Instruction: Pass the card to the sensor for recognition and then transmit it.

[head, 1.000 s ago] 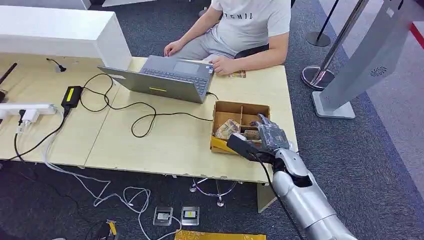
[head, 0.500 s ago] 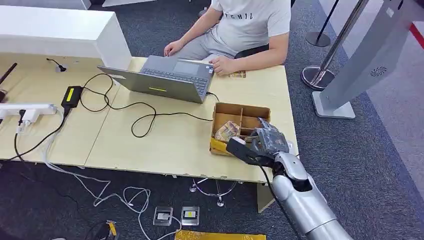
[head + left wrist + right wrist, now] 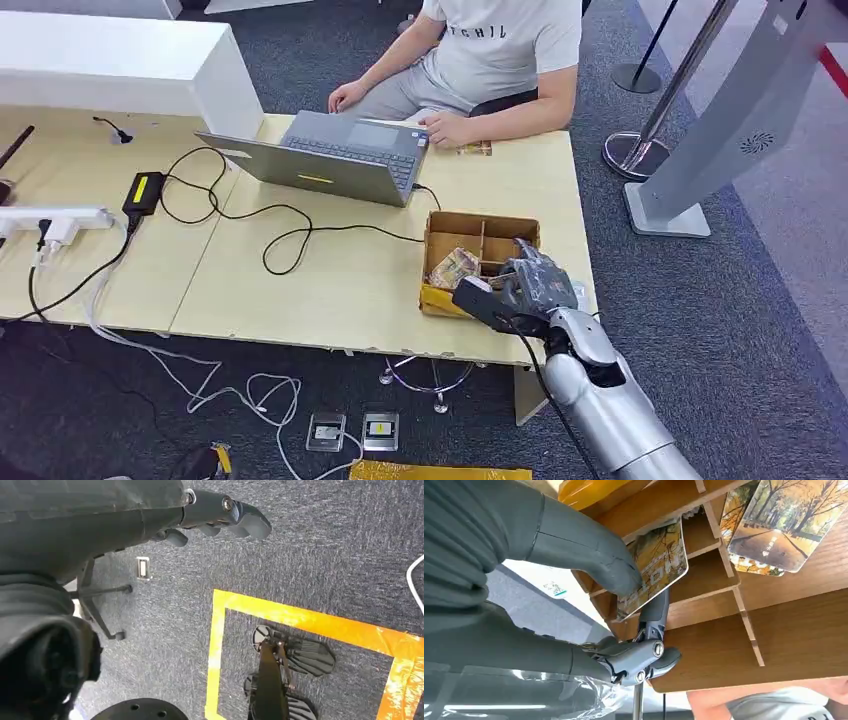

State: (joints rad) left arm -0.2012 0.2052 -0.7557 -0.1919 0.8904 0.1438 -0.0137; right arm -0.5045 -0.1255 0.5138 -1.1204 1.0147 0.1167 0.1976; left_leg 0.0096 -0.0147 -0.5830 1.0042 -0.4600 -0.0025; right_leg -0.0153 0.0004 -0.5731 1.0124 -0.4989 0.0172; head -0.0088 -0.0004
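A wooden divided box stands near the table's right front corner, with picture cards lying in its compartments. My right hand reaches into the box's near right part. In the right wrist view its thumb and a finger pinch an autumn-picture card by one edge, tilted up above a compartment of the box. More cards lie in the neighbouring compartments. My left hand hangs over the grey carpet, holding nothing, fingers loosely extended.
A person sits at the far side, hands by an open laptop. Black cables and a power strip cross the table. A grey kiosk stand rises at the right. Two small devices lie on the floor.
My right hand has drawn back a little toward the box's near edge and sunk lower. The person has not moved, but the box has slid a little toward the table's near edge.
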